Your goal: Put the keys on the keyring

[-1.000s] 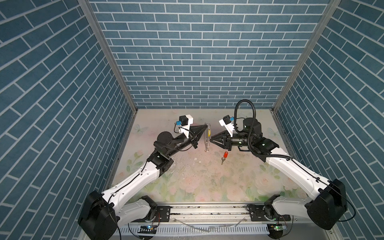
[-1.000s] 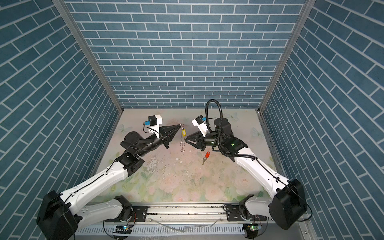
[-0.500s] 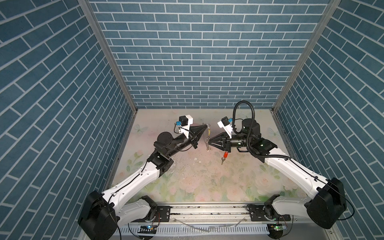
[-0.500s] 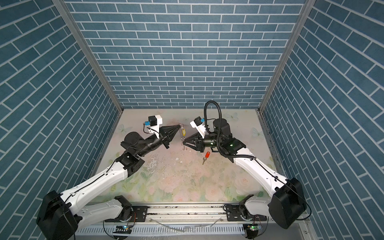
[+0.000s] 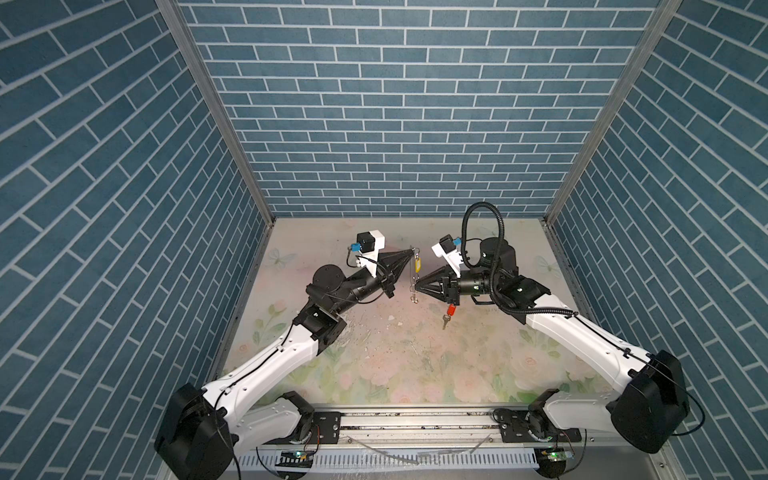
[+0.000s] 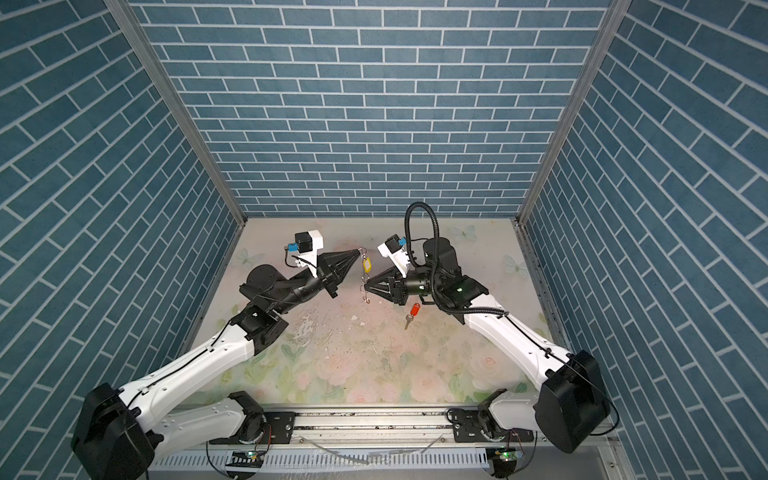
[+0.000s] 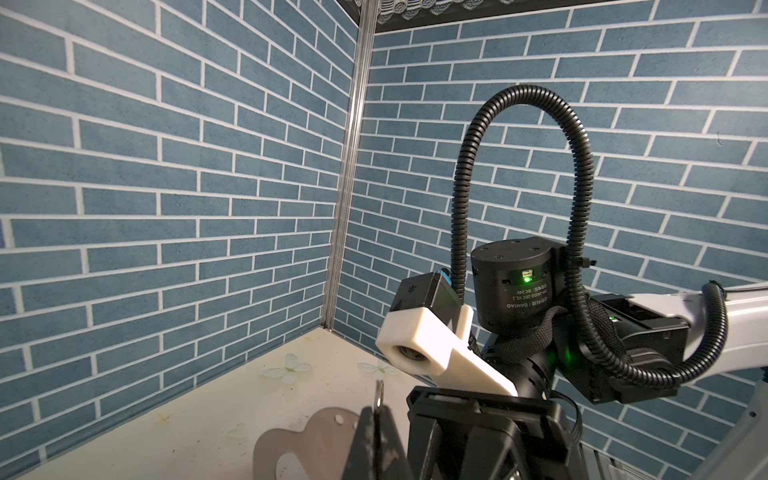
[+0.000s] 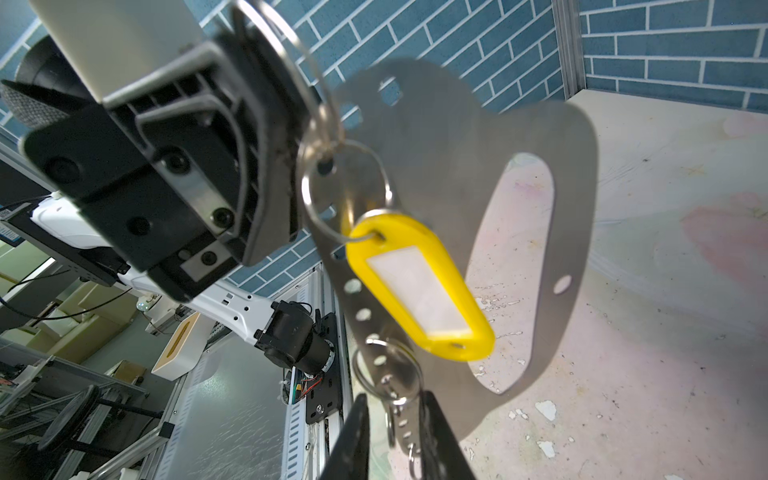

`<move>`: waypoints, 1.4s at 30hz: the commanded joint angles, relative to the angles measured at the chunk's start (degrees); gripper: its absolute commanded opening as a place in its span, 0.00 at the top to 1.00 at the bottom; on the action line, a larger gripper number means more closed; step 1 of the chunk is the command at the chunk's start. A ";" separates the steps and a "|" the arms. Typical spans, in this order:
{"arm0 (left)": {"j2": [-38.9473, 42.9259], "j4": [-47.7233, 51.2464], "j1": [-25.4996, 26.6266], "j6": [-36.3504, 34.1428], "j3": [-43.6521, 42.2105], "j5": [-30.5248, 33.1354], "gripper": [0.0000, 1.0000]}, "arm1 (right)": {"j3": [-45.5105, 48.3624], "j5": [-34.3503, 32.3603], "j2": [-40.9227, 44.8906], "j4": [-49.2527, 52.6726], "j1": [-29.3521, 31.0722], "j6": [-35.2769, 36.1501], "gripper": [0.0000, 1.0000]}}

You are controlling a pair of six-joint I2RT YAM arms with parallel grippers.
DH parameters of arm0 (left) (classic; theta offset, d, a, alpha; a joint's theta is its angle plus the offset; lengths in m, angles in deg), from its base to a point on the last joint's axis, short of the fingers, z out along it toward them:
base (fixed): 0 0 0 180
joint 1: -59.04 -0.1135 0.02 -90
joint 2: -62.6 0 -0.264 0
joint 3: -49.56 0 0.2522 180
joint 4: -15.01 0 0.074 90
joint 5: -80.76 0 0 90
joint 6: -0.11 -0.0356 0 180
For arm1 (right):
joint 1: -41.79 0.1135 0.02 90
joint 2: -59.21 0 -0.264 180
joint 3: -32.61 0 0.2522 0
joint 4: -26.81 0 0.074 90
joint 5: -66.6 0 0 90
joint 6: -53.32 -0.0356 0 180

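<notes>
enclosure: blue brick-pattern walls (image 5: 395, 124) on three sides; pale floral-print tabletop (image 5: 395, 357), scuffed and speckled near the middle.
keyring (image 8: 540, 137): flat grey oval loop with a row of small holes and silver rings (image 8: 404, 380) along one edge. It is held clear of the tabletop and is seen edge-on, hung between the two grippers, in both top views.
left gripper (image 5: 410, 250): clenched on the upper end of the keyring, where the silver rings are linked.
yellow tag (image 8: 419, 286): oblong yellow plastic with a white label, hung from a silver ring just below the left gripper's grip and laid against the keyring. Its key is not clearly made out.
right gripper (image 8: 392, 419): placed at the lower part of the ringed edge. A silver ring is seen between the narrowly parted jaws; whether it is pinched cannot be told.
red key (image 5: 450, 310): small silver metal key with an oblong red plastic tag, laid flat on the tabletop just beside the right gripper's body and apart from the keyring.
</notes>
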 commanded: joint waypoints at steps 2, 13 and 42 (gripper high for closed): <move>1.27 -2.60 0.05 -0.91 -0.50 0.53 1.00 | 1.01 1.34 -0.85 -1.26 0.46 -0.90 0.80; 1.66 -2.88 0.09 -1.00 -0.81 0.61 1.00 | 0.65 1.19 -1.40 -1.07 1.23 -1.00 0.92; 9.31 1.39 0.09 -4.00 -6.77 6.15 1.00 | -2.56 -11.21 1.77 4.50 0.73 -4.91 1.00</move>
